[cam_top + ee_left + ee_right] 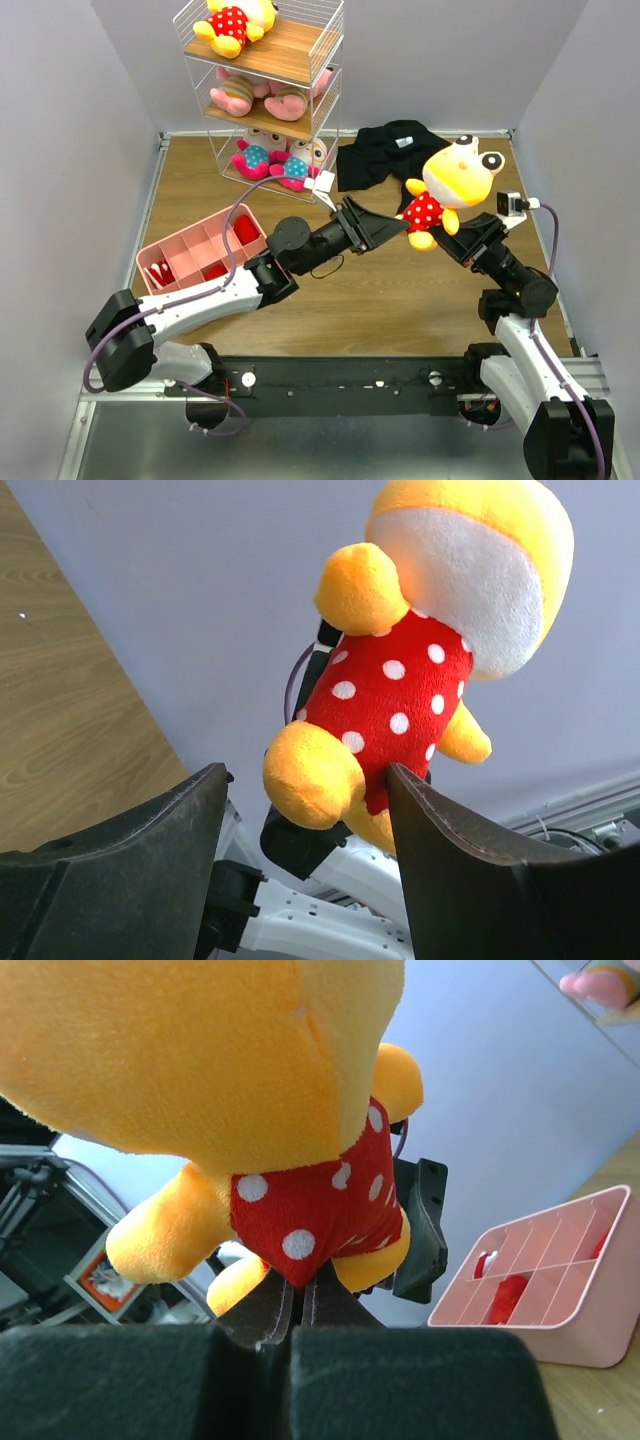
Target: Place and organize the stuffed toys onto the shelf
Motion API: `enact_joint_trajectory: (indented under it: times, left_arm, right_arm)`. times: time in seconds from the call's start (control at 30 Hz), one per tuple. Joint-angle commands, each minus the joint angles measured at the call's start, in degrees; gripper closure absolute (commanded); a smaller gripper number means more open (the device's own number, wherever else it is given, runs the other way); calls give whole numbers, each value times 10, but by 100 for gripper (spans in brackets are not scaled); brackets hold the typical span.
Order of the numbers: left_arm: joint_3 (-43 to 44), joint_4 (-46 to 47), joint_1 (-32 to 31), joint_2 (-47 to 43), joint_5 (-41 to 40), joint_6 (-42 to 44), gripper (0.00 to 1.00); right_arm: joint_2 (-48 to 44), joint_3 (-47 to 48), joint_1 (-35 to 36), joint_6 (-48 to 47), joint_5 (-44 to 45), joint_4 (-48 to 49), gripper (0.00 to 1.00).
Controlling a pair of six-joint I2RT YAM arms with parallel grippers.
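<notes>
Yellow doll point(447, 190) with a white muzzle, bulging black-and-white eyes and a red outfit dotted with white is held in the air above the wooden table point(400, 300), in front of the black cloth point(385, 150). The right gripper point(298, 1300) is clamped on the bottom of its red outfit, between the legs. The left gripper point(394, 227) has its jaws spread wide on either side of one foot. Its twin point(232, 22) lies on the top board of the shelf point(300, 52).
</notes>
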Motion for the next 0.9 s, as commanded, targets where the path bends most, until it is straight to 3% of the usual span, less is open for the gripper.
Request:
enact_joint_trajectory:
  times: [0.0, 0.1, 0.13, 0.23, 0.27, 0.33, 0.37, 0.5, 0.77, 0.87]
  left_arm:
    - [19, 39, -9, 18, -31, -10, 33]
    - [27, 38, -9, 22, -31, -6, 48]
    - [26, 41, -9, 22, -31, -5, 61]
    - [29, 43, -9, 19, -51, 5, 83]
    - [30, 41, -9, 15, -52, 9, 100]
    - [40, 7, -9, 8, -68, 29, 100]
    - [45, -8, -9, -5, -78, 37, 100]
    - [54, -74, -2, -60, -131, 84, 100]
    - [111, -227, 40, -163, -193, 153, 100]
    - [185, -311, 79, -162, -190, 191, 100]
  right_arm:
    - [-11, -19, 5, -44, 8, 52, 99]
    - [-3, -34, 5, -47, 9, 48, 99]
    - [4, -36, 5, -48, 8, 46, 99]
    - [12, -44, 5, -54, 3, 44, 94]
    - [19, -45, 5, -57, 1, 42, 86]
    - [23, -48, 5, -68, -9, 27, 74]
    - [25, -47, 5, -71, -14, 18, 61]
    - [15, -45, 5, -87, -23, -15, 27]
    - [-65, -28, 5, -158, -23, -179, 0]
    - [-107, -20, 5, -192, -19, -258, 0]
